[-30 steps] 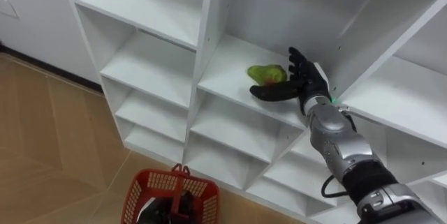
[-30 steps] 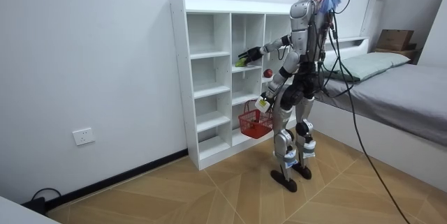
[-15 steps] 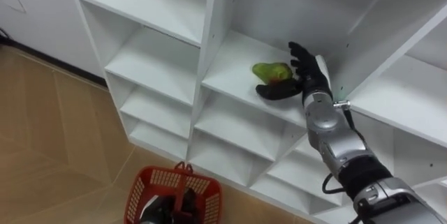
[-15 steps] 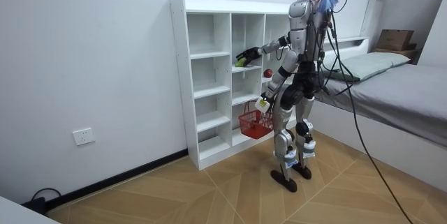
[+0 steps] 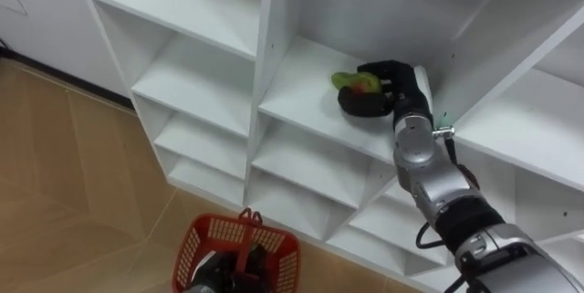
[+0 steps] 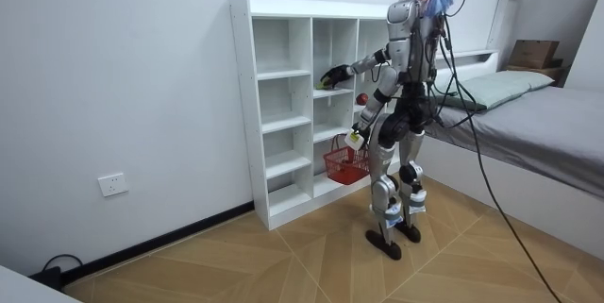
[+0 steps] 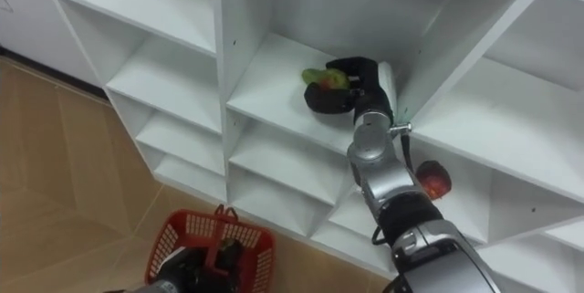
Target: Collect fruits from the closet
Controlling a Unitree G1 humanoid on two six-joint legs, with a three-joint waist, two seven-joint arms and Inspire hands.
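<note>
A green fruit (image 5: 349, 80) lies on a shelf of the white closet (image 5: 205, 88), in its middle column. My right hand (image 5: 391, 88) reaches into that compartment, with its fingers and thumb curled round the fruit from the right; part of the fruit is hidden under them. A red fruit (image 7: 433, 181) sits one shelf lower, to the right of my forearm. Low down, my left hand (image 5: 222, 275) holds the handle of a red basket (image 5: 203, 238), which hangs in front of the closet's bottom shelves. In the room view I stand facing the closet (image 6: 274, 105) with my right arm stretched out.
Upright white dividers close in the fruit's compartment on both sides. Wooden floor (image 5: 64, 193) lies to my left. A bed (image 6: 528, 124) stands behind me at the room view's right.
My right hand's fingers, straight beside the green fruit a second ago, have curled over it. The basket still hangs from my left hand.
</note>
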